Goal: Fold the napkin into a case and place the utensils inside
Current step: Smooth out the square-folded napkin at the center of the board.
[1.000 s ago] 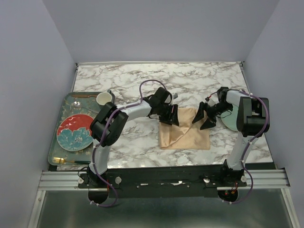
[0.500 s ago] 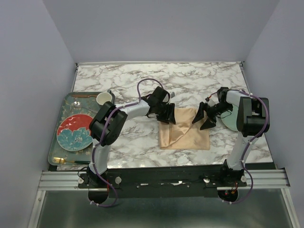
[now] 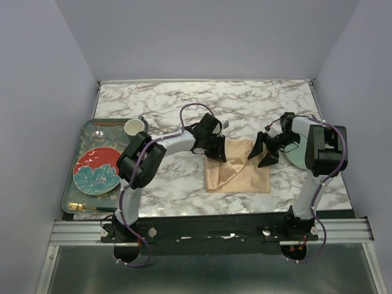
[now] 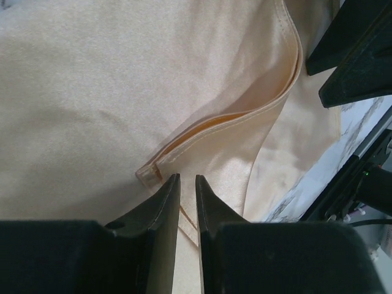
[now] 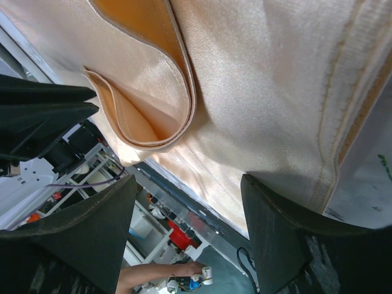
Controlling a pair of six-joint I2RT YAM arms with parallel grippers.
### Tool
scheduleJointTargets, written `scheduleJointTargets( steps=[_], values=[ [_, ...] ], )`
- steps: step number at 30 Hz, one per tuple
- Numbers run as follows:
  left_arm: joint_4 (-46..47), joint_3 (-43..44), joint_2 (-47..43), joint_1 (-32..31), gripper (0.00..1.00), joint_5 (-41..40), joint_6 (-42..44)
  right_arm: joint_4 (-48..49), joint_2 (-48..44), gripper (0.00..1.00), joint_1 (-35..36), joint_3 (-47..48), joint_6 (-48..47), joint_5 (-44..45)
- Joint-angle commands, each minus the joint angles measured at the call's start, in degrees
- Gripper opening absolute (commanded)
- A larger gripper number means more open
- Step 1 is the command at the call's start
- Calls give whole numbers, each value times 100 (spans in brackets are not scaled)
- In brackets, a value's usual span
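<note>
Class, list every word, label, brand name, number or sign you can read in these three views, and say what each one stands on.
None: no text can be read in any view.
The napkin is plain cloth. The plate and the tray carry only patterns, without lettering.
The small parts behind the cloth in the right wrist view are too blurred to show any marking.
</note>
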Motion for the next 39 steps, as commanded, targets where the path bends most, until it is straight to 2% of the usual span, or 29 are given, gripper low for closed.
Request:
scheduleJointTargets(
  steps=[1,3,6,9,10,13,18,25,30,34,39],
  values=[
    [202,123,-96,-176,19,235,11,135,87,77,-45,-85,22,124],
    [211,115,-96,-185,18,209,2,118,44,77,-45,-76,4,63],
    [308,71,-227,-159,24,173,160,118,-18,77,-36,-50,-13,-51],
    [11,307,-262,-89,45,331,704,92,-132,77,-45,-6,4,-245],
    [-52,386,-263,-71,54,357,810,100,-211,76,-45,3,13,-280],
    [-245,483,-298,-36,64,515,1372,127,-308,73,-45,47,74,-395],
    [-413,571,-315,-18,65,569,1901,232,-396,68,-45,152,241,-439],
    [-518,642,-508,26,65,613,1901,390,-194,63,-45,363,461,132],
    [-597,607,-789,96,65,560,2059,680,-54,58,-45,468,663,194],
    [-536,370,-1009,254,65,507,1866,689,96,57,-45,609,681,255],
    [-510,9,-1291,333,65,402,1822,733,316,50,-36,645,734,273]
  ],
)
